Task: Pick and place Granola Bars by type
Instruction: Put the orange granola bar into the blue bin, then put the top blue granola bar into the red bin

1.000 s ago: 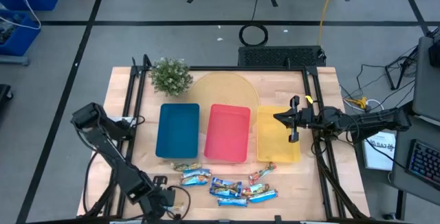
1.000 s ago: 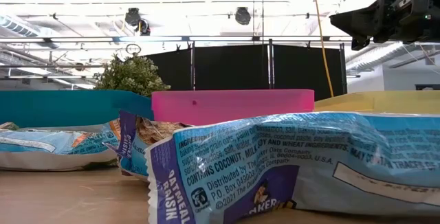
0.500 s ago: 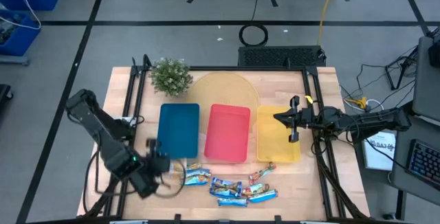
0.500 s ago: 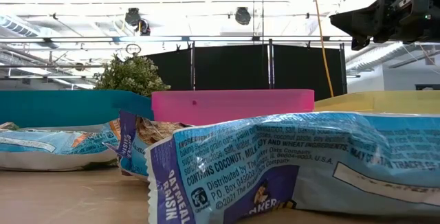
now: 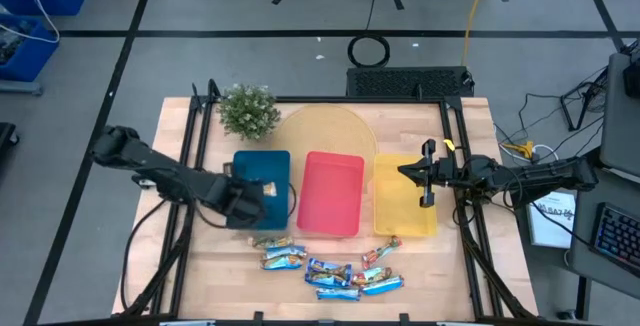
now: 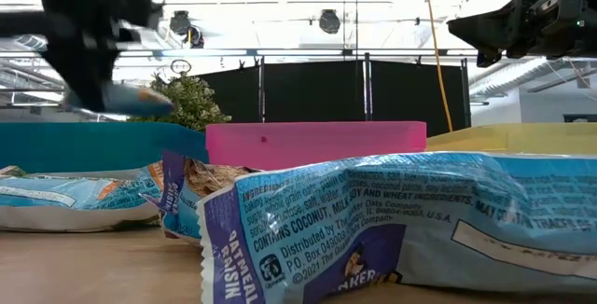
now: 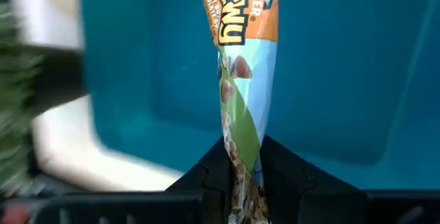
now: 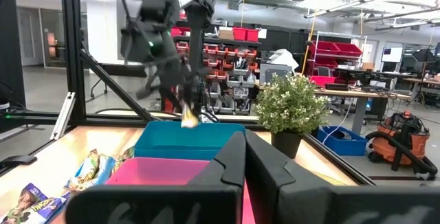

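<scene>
My left gripper [image 5: 260,194] hangs over the blue tray [image 5: 258,171], shut on a granola bar [image 7: 242,59] in a light blue wrapper with an orange label. The low view shows that gripper [image 6: 93,52] high on the left with the bar [image 6: 131,99] under it. Several more granola bars [image 5: 330,271] lie flat in a loose pile on the table near its near edge. My right gripper [image 5: 405,172] waits, shut, above the yellow tray [image 5: 405,216], touching nothing. My left gripper pinches the granola bar between its two fingers [image 7: 213,172], by one end of the wrapper [image 7: 242,152]. The bar's length runs on past the fingertips, in line with them. It is lifted clear, above the blue tray's floor [image 7: 344,80].
The red tray [image 5: 332,194] sits between the blue and yellow ones. A small potted plant [image 5: 248,111] and a pale round disc [image 5: 325,131] stand toward the far edge. Black frame rails [image 5: 195,146] run along the table's left and right sides.
My left gripper has swung from the table's near-left corner toward the far edge and upward, coming into the low view, and now stands over the blue tray. My right arm has kept still.
</scene>
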Tool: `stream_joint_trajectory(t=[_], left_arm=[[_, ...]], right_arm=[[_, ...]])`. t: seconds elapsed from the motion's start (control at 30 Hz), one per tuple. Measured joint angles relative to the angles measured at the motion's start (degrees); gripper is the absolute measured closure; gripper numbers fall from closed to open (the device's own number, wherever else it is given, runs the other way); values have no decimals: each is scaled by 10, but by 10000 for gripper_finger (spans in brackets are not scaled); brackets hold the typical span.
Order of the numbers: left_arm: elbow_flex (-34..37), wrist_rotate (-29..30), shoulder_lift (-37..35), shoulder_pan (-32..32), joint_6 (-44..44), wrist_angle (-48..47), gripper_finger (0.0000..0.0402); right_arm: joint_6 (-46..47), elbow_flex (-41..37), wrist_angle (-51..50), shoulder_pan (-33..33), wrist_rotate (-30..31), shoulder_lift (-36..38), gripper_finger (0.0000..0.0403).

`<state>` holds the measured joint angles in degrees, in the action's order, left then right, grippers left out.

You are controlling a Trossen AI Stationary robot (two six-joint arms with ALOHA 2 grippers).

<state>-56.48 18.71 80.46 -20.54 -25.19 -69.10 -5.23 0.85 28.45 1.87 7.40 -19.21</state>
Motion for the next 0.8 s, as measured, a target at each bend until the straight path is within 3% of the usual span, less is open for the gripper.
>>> stream_joint_trajectory(t=[0.2,0.43,0.6,0.8], left_arm=[[53,-50,-1,29,38,92,342],[66,-67,-1,36,28,105,354],[69,-84,-1,36,27,141,310],[69,-101,-1,36,26,152,222]], right_arm=[[0,0,0,0,0,0,403],[-1,0,0,0,0,0,403],[-2,0,0,0,0,0,403],[-2,0,0,0,0,0,403]])
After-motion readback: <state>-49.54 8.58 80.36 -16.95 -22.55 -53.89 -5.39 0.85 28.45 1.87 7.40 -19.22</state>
